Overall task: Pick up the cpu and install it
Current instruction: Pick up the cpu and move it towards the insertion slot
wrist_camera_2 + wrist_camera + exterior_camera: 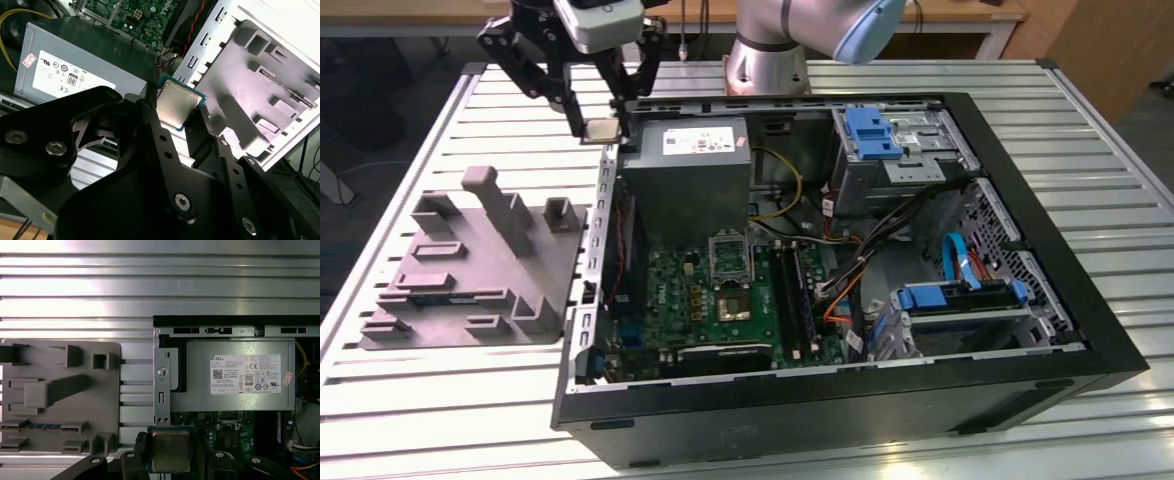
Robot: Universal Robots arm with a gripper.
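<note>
The cpu (602, 131) is a small square chip with a silvery top, held in the air between my black fingers. My gripper (602, 134) is shut on it, above the table just off the far left corner of the open computer case (1067, 300) in the exterior view. In both wrist views the cpu (176, 104) (170, 450) sits clamped between the two fingers (150, 125). The metal-framed socket (728, 253) lies on the green motherboard (680, 290) inside the case, well below and toward the exterior view's right of the chip.
A grey plastic tray (454, 290) with upright posts lies on the slatted table at the exterior view's left, beside the case. A grey power supply (687, 180) fills the case's far corner near my gripper. Cables and blue drive brackets (961, 295) crowd the right side.
</note>
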